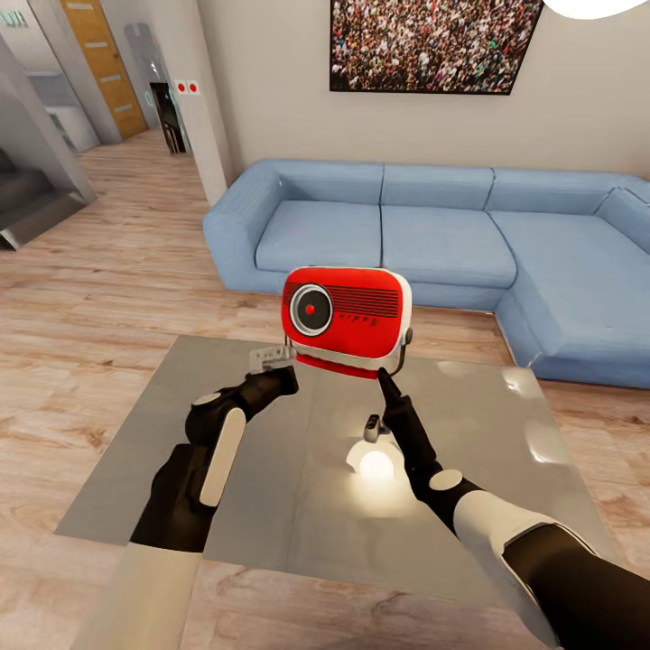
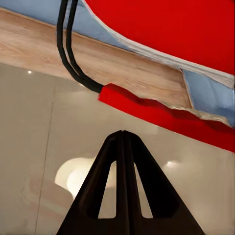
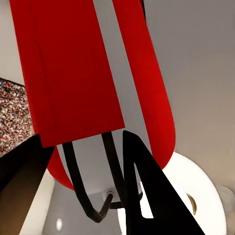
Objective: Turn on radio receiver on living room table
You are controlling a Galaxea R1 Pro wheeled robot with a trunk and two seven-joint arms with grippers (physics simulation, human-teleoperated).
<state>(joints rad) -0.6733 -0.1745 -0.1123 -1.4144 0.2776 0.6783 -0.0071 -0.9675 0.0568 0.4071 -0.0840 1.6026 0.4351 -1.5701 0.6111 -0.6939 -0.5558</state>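
The living room's light wood floor (image 1: 108,262) is spreading out in the head view, running back toward a hallway with a wooden door (image 1: 97,63) at the far left. A blue L-shaped sofa (image 1: 433,239) is sitting against the beige wall behind the desk, and a framed crowd picture (image 1: 429,43) is hanging above it.

The desk (image 1: 271,506), a large square with a glossy grey top, is lying well in front of the sofa and reflecting a bright ceiling lamp as a white glow near its middle.

The radio receiver (image 1: 348,318) is showing up tilted above the far middle of the desk, its dial facing the camera and its red handle (image 2: 161,115) hanging underneath, with thin black wire supports joining handle to body. Whether it is touching the desk cannot be told.

The left gripper (image 1: 271,359) is reaching in just beside the radio's lower left corner; in the left wrist view its dark fingers (image 2: 122,181) are pressed together to a point, holding nothing, a little short of the handle. The right gripper (image 1: 386,377) is pointing up at the radio's lower right edge, close to a small dark knob on its side. In the right wrist view one dark finger (image 3: 147,191) is standing right against the handle and its wire supports, but how wide the right fingers are set cannot be told.
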